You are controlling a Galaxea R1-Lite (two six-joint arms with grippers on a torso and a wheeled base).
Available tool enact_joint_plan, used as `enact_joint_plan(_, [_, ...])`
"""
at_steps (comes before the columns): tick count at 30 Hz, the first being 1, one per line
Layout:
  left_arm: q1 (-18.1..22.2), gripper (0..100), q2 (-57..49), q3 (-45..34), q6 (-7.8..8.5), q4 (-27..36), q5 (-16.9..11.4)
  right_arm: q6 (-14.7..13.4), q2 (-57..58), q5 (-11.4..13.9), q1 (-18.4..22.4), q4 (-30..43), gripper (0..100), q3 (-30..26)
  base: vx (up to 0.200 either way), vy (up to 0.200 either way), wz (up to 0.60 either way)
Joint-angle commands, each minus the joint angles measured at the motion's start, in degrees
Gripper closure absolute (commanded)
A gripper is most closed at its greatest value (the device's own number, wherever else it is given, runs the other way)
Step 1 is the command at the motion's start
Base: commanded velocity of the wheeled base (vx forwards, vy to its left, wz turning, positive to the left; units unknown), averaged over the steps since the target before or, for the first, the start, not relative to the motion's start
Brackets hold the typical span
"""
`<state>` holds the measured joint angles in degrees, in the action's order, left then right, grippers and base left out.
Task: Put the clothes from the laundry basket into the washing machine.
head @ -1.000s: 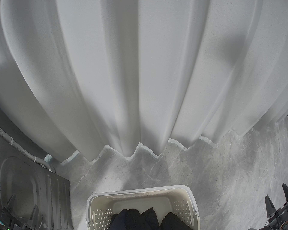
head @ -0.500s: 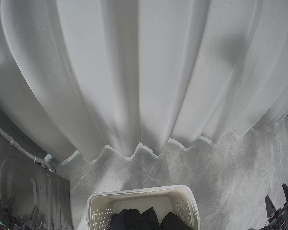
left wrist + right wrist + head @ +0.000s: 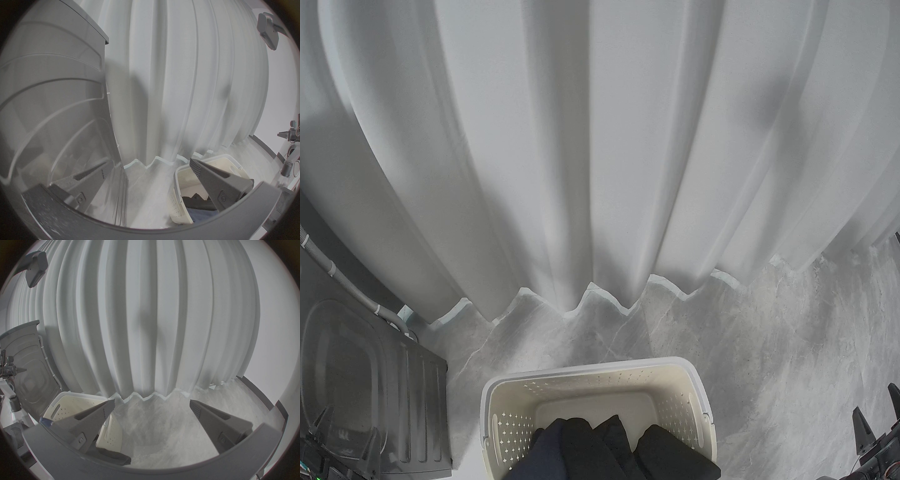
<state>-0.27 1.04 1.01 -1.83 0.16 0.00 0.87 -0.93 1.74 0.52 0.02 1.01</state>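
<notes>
Floor (image 3: 781, 350): laundry basket (image 3: 587, 370) w/ dark clothes (image 3: 600, 447); left pincer (image 3: 149, 161), right pincer (image 3: 152, 401) apart.

Lower centre of the head view: cream perforated plastic laundry basket (image 3: 581, 389), smooth with a slight gloss, holding dark matt cloth clothes (image 3: 612, 447). Lower left: grey ribbed sheet-metal washing machine panel (image 3: 419, 400), satin sheen. Above: white pleated cloth curtain (image 3: 600, 156), matt. Around: grey marbled stone-look floor (image 3: 800, 350), smooth, dull.

The head camera looked down from above the basket (image 3: 589, 389), toward the curtain (image 3: 625, 156). Both wrist cameras sat low, one each side, facing the same curtain and basket.
</notes>
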Motion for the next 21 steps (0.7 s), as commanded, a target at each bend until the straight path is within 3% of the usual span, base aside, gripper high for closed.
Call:
enact_joint_plan(1, [0.0,0,-0.7,-0.8,-0.02,-0.1,0.0,0.0,0.9,0.0,0.0,0.0,0,-0.9,-0.200,0.000,0.00])
enact_joint_plan(21, [0.0,0,-0.7,-0.8,-0.02,-0.1,0.0,0.0,0.9,0.0,0.0,0.1,0,-0.9,-0.200,0.000,0.00])
